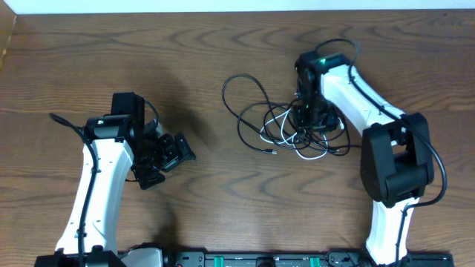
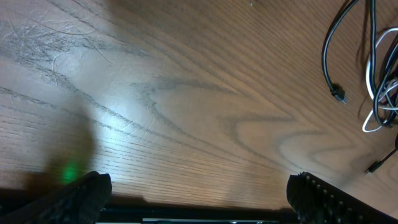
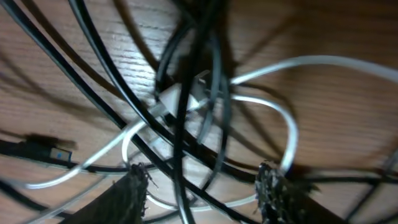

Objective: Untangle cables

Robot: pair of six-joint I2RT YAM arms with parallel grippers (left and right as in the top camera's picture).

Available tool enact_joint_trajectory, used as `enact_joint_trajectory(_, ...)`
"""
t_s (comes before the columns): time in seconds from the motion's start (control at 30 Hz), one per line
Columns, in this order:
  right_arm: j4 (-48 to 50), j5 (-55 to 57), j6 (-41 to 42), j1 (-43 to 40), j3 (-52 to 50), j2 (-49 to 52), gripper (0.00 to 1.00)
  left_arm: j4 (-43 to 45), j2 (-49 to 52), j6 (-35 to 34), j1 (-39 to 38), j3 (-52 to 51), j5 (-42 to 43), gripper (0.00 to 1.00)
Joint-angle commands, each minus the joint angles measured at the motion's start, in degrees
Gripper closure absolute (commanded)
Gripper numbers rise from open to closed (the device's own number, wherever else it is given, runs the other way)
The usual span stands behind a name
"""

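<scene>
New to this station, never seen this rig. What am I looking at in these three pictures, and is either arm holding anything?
Two white robot arms sit at a wooden table, each ending in a two-finger gripper. The wide picture looks straight down from above; the other two come from wrist cameras, so the dark shapes at their lower edges are that arm's own fingers. On the table lies one tangle of black cables and a white cable. The left gripper is open over bare wood, apart from the tangle, holding nothing. The right gripper is down at the tangle, fingers apart with cables running between them; nothing is clamped.
</scene>
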Motion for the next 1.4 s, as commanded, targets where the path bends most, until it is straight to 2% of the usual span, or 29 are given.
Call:
enact_joint_trajectory(0.0,1.9,-2.2,-0.6,0.9,-1.0,0.3,0.46,0.0,0.1,-0.5,0.1,-0.3,0.3,0.05)
enact_joint_trajectory(0.17,5.9,-3.5,0.7,0.9,-0.9,0.3,0.43,0.1,0.1,-0.5,0.1,-0.3,0.2,0.04)
enact_joint_trajectory(0.43,11.4,-5.9,2.4,1.1,-1.1,0.3,0.63,0.2,0.1,-0.5,0.1,-0.3,0.2,0.05)
enact_joint_trajectory(0.63,15.5,-4.2,2.4,2.4,-2.2,0.3,0.68,0.1,0.1,-0.5,0.1,-0.3,0.2,0.05)
enact_joint_trajectory(0.77,17.2,-3.5,2.4,2.8,-2.3,0.3,0.67,0.1,0.1,-0.5,0.1,-0.3,0.2,0.05)
enact_joint_trajectory(1.37,19.2,-0.8,2.4,2.9,-5.0,1.1,0.79,0.1,0.1,-0.5,0.1,-0.3,0.2,0.05)
